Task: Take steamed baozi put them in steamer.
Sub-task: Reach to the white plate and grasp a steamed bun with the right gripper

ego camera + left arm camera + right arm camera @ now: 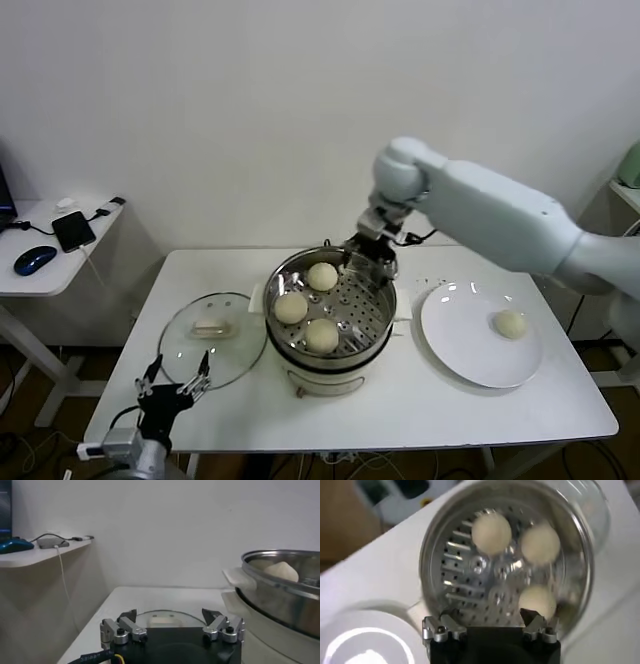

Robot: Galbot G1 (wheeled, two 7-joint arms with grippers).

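Observation:
The steel steamer [383,318] stands mid-table on its white base. Three cream-white baozi lie on its perforated tray: one at the back [322,276], one at the left [291,308], one at the front [322,335]. In the right wrist view they show as one bun [491,532], a second [539,543] and a third [537,600]. A fourth baozi [511,323] lies on the white plate [460,340]. My right gripper [362,260] hovers over the steamer's back rim, open and empty [489,616]. My left gripper [174,383] is open and idle by the table's front left edge [170,616].
A round glass lid with a cream handle [211,330] lies flat left of the steamer, just ahead of the left gripper [162,621]. A side desk [45,270] with a mouse and phone stands at the far left. The wall is close behind the table.

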